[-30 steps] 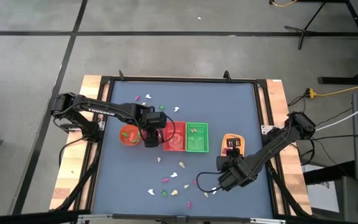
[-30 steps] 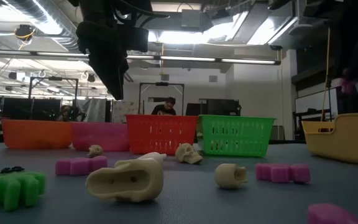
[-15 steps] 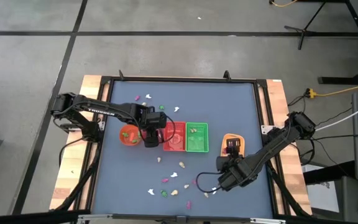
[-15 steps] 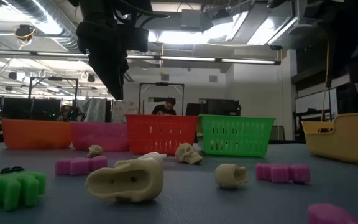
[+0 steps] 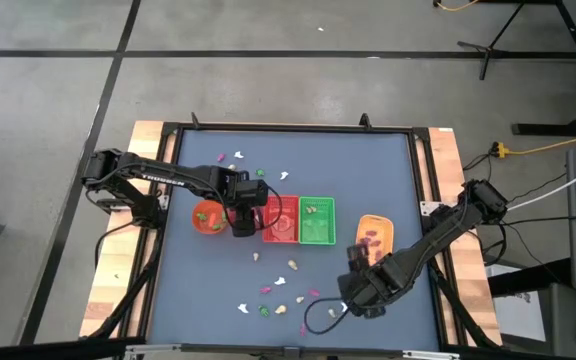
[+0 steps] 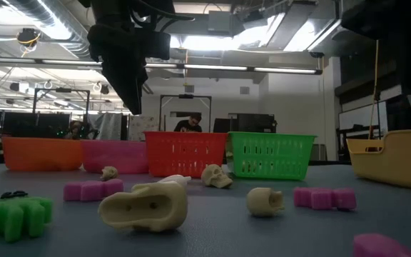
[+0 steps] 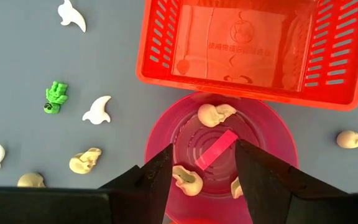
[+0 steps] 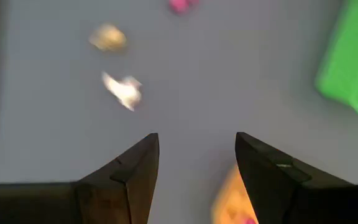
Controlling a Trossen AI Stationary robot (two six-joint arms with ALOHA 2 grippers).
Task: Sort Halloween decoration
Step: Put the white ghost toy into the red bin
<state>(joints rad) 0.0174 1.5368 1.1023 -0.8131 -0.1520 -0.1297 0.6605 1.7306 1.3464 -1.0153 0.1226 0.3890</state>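
Tiny Halloween decorations lie scattered on the blue table: cream skulls point(image 6: 145, 205), a green figure point(image 6: 16, 214), pink pieces point(image 6: 325, 198), white ghosts point(image 7: 98, 110). My left gripper point(image 7: 202, 163) hangs open above the pink bowl point(image 7: 272, 134), which holds cream skulls and a pink strip point(image 7: 216, 149). My right gripper point(image 8: 196, 149) is open over bare table, beside the near left corner of the orange tray point(image 5: 374, 230), which holds pink pieces.
An orange bowl point(image 5: 207, 215), the pink bowl, a red basket point(image 5: 280, 220) and a green basket point(image 5: 316, 222) stand in a row at mid-table. More trinkets lie beyond the row point(image 5: 230, 157) and toward the near edge point(image 5: 268, 305). People show in the room behind.
My right gripper has swung from above the orange tray toward the table's near edge and tipped further downward. The tray, covered by it before, now shows with pink pieces inside. The pink piece seen above the tray in the low view is gone from there.
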